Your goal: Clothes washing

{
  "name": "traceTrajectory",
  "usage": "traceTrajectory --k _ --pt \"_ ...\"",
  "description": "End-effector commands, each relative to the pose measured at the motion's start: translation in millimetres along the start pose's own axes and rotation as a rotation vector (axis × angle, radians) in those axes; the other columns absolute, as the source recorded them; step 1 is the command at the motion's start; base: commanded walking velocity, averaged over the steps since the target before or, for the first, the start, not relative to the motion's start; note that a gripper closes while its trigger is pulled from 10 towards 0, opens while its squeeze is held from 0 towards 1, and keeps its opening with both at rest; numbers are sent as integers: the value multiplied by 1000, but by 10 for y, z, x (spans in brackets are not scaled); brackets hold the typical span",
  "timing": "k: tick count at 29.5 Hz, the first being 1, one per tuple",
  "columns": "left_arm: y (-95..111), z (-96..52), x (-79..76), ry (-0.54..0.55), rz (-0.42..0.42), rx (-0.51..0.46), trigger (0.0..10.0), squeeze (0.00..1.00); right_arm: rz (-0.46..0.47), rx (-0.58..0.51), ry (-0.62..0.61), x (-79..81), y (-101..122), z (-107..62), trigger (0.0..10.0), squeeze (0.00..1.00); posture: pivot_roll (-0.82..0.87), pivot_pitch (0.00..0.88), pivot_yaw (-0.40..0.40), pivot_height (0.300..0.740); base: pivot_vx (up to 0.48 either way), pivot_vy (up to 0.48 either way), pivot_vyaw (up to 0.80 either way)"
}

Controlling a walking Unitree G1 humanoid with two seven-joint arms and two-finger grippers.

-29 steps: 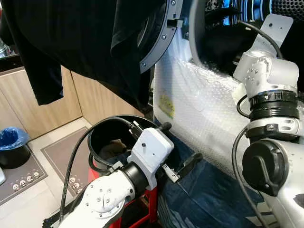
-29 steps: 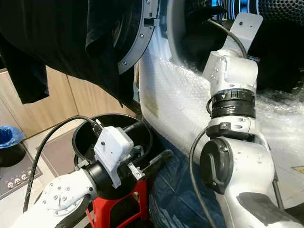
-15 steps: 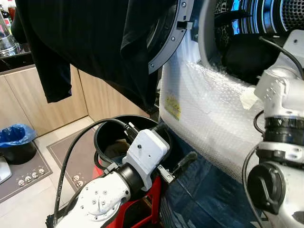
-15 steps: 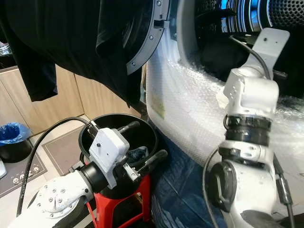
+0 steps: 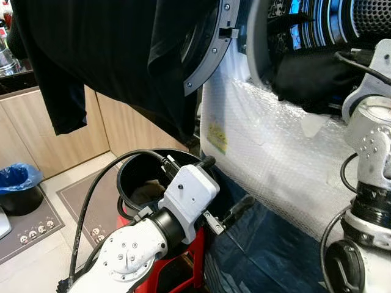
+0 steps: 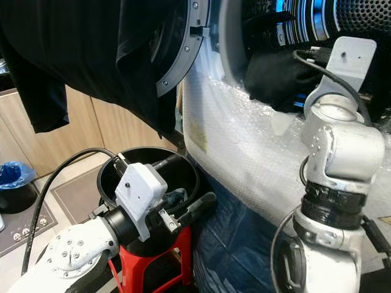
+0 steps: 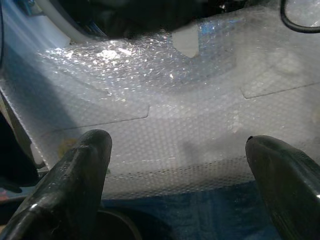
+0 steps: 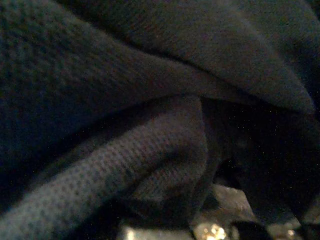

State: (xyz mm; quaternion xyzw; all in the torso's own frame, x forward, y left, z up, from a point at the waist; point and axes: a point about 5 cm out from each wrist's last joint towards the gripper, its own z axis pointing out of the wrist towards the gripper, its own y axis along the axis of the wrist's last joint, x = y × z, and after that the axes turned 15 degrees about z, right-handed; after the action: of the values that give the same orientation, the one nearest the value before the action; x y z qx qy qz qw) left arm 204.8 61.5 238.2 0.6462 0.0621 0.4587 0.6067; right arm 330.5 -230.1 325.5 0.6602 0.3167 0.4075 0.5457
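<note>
Black garment (image 6: 272, 76): bunched at the mouth of the washer drum, spilling over its lower rim; dark knit folds pressed close against the right wrist camera
Washer drum (image 5: 342, 21): open, perforated metal with blue light inside, upper right of the head views
Washer front (image 5: 269, 152): white, wrapped in bubble wrap, sloping down below the drum mouth
Washer door (image 5: 204, 52): swung open to the left, grey ring with bolts, draped with a dark hanging shirt (image 5: 110, 55)
Right gripper: at the end of the raised right arm (image 6: 336, 146), reaching into the drum mouth against the black garment; fingers hidden by arm and cloth, cannot tell whether parted or closed
Left gripper (image 5: 225, 189): low, just over the black bucket, pointed at the bubble-wrapped front; fingers (image 7: 75, 170) spread wide, nothing between them, well apart from the garment in the drum
Black bucket (image 6: 183, 168): round, standing on a red stool (image 6: 177, 256), left of the washer; some cloth dimly seen inside
Blue cloth (image 5: 269, 250): dark, lying at the foot of the washer, right of the stool
Cabinets (image 5: 36, 128): light wood, behind the hanging shirt
Bin with blue liner (image 5: 18, 183): on the floor at far left, beside a grey mat (image 5: 91, 201)
</note>
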Motion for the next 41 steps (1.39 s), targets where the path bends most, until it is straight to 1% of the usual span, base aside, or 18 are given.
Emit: traceTrajectory --k 1,6,9,11,12,14,17,18,19,20,22,25,28,31,35,36,39,41 --pt "5 12 7 -9 -3 -8 10000 0 -23 -17 -31 -101 17 -30 10000 0 -11 29 -95 740 0 0 0" --pt "3 8 6 -14 -3 -9 10000 0 -17 -16 -91 -277 -46 -81 10000 0 -13 29 -94 740 0 0 0" --pt "2 8 6 -16 -3 -10 10000 0 51 -37 -164 -425 -80 -118 10000 0 -17 28 -92 740 0 0 0" --pt "4 7 5 -18 -5 -11 10000 0 72 -65 -144 -454 -76 -136 10000 0 -17 28 -92 740 0 0 0" --pt "3 8 3 -20 -6 -11 10000 0 44 -112 -107 -467 -65 -158 10000 0 -19 27 -92 740 0 0 0" --pt "2 8 2 -21 -5 -11 10000 0 46 -127 -91 -476 -72 -171 10000 0 -19 27 -92 740 0 0 0" --pt "0 1 -2 -25 -7 -12 10000 0 164 -128 10 -478 -188 -243 10000 0 -23 27 -90 740 0 0 0" --pt "1 -1 -7 -28 -8 -12 10000 0 194 -105 72 -430 -290 -313 10000 0 -24 29 -89 740 0 0 0" --pt "1 -1 -7 -28 -8 -12 10000 0 194 -105 72 -430 -290 -313 10000 0 -24 29 -89 740 0 0 0" --pt "3 -1 -12 -30 -9 -12 10000 0 169 -110 161 -332 -359 -398 10000 0 -24 28 -90 740 0 0 0" --pt "3 -5 -16 -32 -10 -12 10000 0 229 -121 232 -274 -395 -484 10000 0 -25 27 -89 740 0 0 0" --pt "2 -7 -24 -36 -13 -12 10000 0 202 -144 257 -268 -426 -529 10000 0 -24 25 -89 740 0 0 0" --pt "4 -7 -35 -40 -14 -12 10000 0 247 -149 252 -315 -474 -570 10000 0 -24 21 -88 740 0 0 0" --pt "3 -6 -42 -43 -17 -13 10000 0 248 -208 271 -414 -485 -617 10000 0 -29 17 -87 740 0 0 0" --pt "-2 1 -44 -45 -19 -14 10000 0 329 -224 309 -467 -503 -615 10000 0 -35 16 -85 740 0 0 0" --pt "-3 10 -44 -48 -18 -15 10000 0 334 -244 372 -456 -506 -626 10000 0 -35 16 -85 740 0 0 0" --pt "-4 15 -43 -49 -18 -17 10000 0 330 -279 426 -425 -489 -650 10000 0 -41 16 -82 740 0 0 0" --pt "-5 24 -41 -51 -19 -19 10000 0 178 -354 519 -324 -437 -691 10000 0 -43 16 -78 740 0 0 0"
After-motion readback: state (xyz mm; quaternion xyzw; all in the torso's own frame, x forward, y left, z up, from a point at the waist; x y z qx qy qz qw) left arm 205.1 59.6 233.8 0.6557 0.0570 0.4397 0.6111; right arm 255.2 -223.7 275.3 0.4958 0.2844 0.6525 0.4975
